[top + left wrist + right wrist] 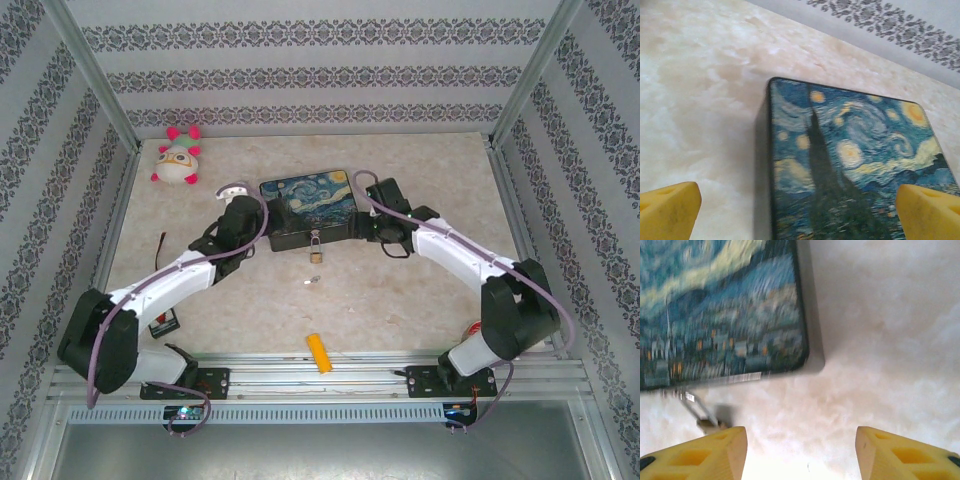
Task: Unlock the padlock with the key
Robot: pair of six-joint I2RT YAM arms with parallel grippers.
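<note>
Hanging from box (300, 200) edge, padlock (316, 255) (key (311, 281) lies apart).

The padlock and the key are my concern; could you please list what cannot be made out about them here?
- padlock, top external: too small to tell whether its shackle is latched.
- padlock, right wrist: motion-blurred, its body partly behind a finger of the right pincer.
- key, top external: a tiny speck, its orientation unreadable.
- painted box, left wrist: its near end is cut off by the bottom edge.
</note>
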